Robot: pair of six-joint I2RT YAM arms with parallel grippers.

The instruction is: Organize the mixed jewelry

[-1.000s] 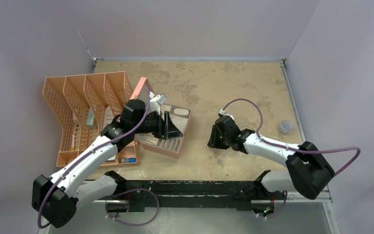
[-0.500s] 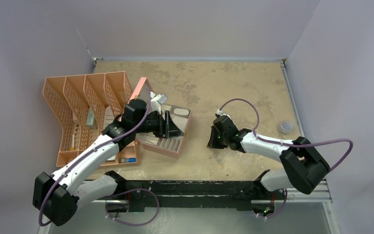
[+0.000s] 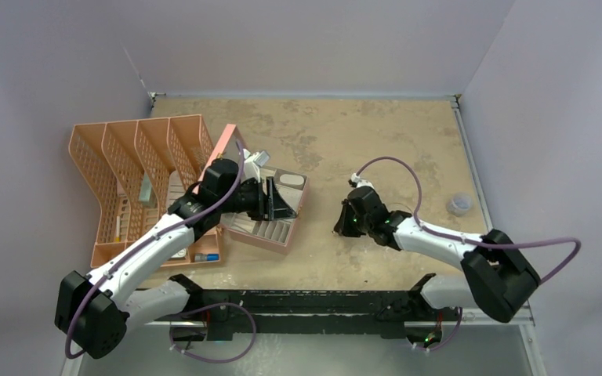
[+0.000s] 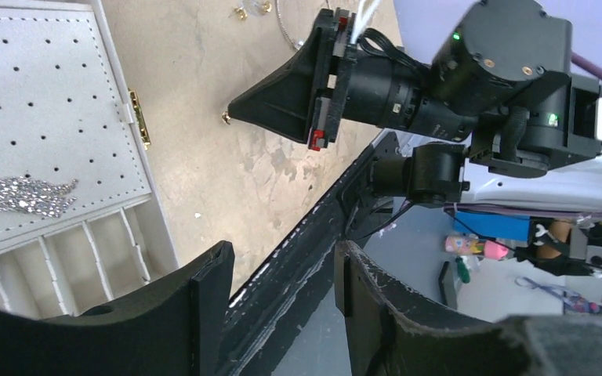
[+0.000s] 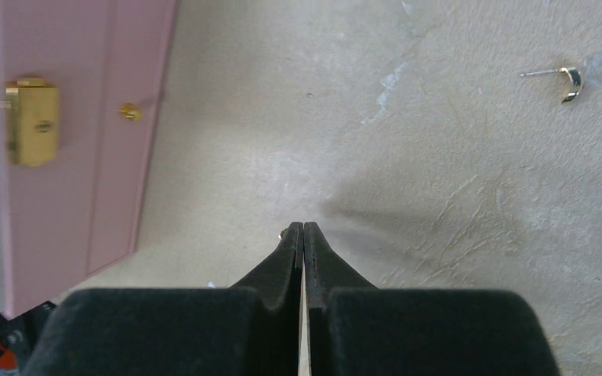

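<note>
On the surface (image 3: 345,141), the pink box (image 3: 260,232) lies open under our left end effector (image 4: 282,258). Its fingers stand apart and hold nothing. Our right end effector (image 5: 303,229) is pinched closed. A wire hoop (image 4: 282,27) lies near it, a gold earring (image 5: 569,81) lies ahead to its right, and a tiny gold stud (image 4: 226,117) sits at its tip.

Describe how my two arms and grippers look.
They match. The left arm and right arm have white links, bulky black joints and a purple cable looping outside each. The left gripper and right gripper are black with wedge-shaped fingers; the right one's body shows red marks and a green light.
</note>
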